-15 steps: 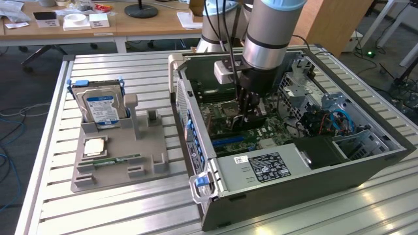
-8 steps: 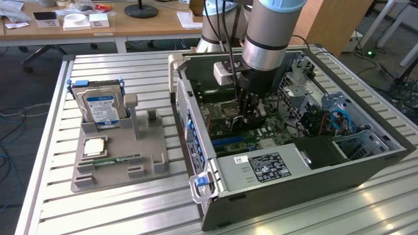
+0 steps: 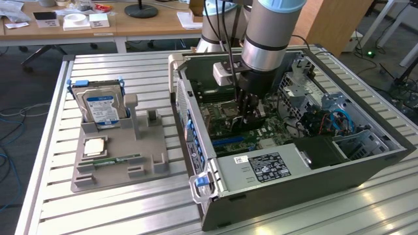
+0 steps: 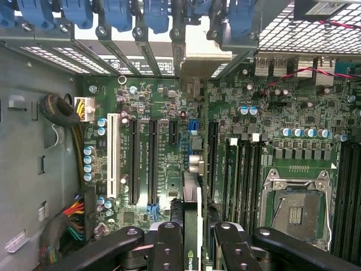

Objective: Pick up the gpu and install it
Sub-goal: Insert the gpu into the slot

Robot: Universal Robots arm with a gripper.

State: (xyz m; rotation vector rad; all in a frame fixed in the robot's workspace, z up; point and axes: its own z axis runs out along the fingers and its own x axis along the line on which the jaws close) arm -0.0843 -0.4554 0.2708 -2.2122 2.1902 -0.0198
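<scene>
My gripper [image 3: 251, 116] reaches down into the open computer case [image 3: 365, 161], just over the motherboard [image 3: 225, 133]. Its fingers [image 4: 167, 248] are shut on the gpu [image 4: 192, 217], a thin card seen edge-on with a green logo on its dark face. The card runs from between the fingers toward the case's rear wall. Its pale metal bracket [image 4: 198, 55] sits at the row of rear slot openings. The card stands on edge over the board between the long black expansion slots [image 4: 152, 161] and the memory slots [image 4: 240, 175]. Whether it is seated in a slot I cannot tell.
On the slatted table [image 3: 117, 215], at the exterior view's left, a grey holder [image 3: 151, 164] carries a blue-labelled hard drive [image 3: 99, 105], a square chip [image 3: 95, 146] and a RAM stick [image 3: 119, 159]. The power supply [image 3: 265, 167], drive cage [image 3: 362, 142], empty CPU socket [image 4: 294, 212] and cable bundle [image 4: 73, 217] crowd the case.
</scene>
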